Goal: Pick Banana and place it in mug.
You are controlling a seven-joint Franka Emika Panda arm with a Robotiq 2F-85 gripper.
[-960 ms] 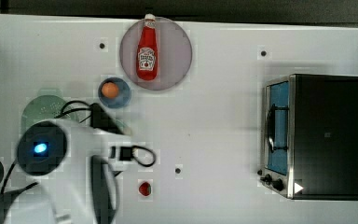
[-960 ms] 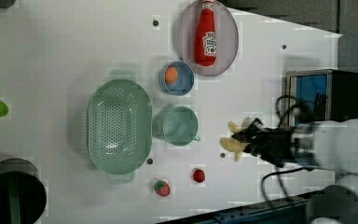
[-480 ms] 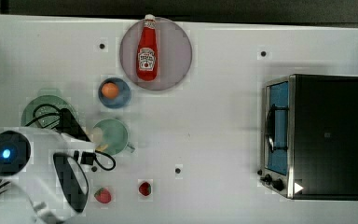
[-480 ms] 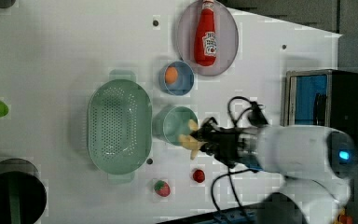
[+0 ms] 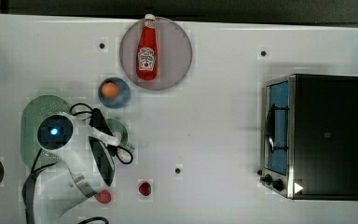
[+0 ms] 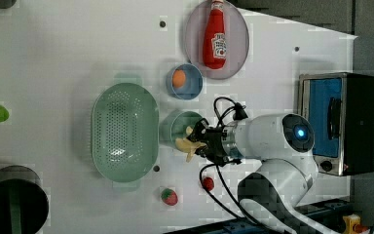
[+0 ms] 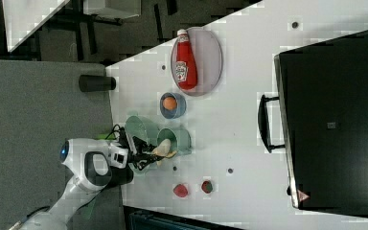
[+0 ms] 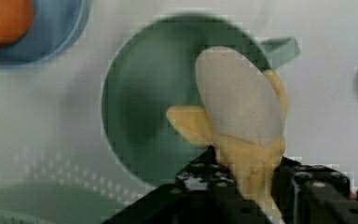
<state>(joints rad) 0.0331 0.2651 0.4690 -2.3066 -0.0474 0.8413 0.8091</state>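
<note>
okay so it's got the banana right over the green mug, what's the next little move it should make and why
Probably shift a little further over the mug and lower before letting go. The gripper is shut on the banana, which hangs above the mug's opening, but in the wrist view its tip overlaps the rim on the handle side, so releasing now could tip it out onto the table.

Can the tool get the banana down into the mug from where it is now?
Probably yes. The tool holds the banana over the open mug, whose inside looks empty. The colander and the blue bowl stand off to the sides.
</note>
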